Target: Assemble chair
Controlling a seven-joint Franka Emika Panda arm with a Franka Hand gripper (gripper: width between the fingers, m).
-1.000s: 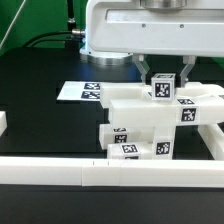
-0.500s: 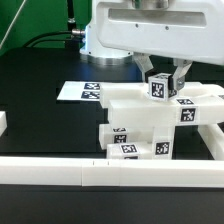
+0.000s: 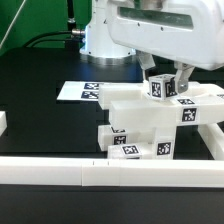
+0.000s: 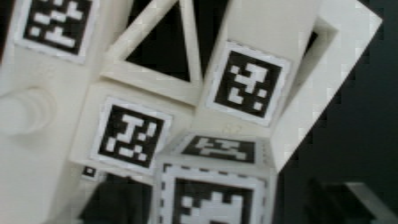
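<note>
The partly built white chair stands near the front rail, with tags on its blocks. A cube-ended peg sticks up from its top, tag facing forward. My gripper straddles the peg's cube head, jaws open, with a dark finger standing a little off each side. In the wrist view the peg's tagged cube sits between the dark fingers, and my gripper shows a gap on one side. Beyond it lies the X-braced frame with several tags.
The marker board lies flat on the black table at the exterior view's left. Long white rails run along the front and the exterior view's right. A rail end shows at the left edge.
The jaws have spread apart and let go of the peg's cube head. The arm's body has turned slightly. The peg stays in the chair.
</note>
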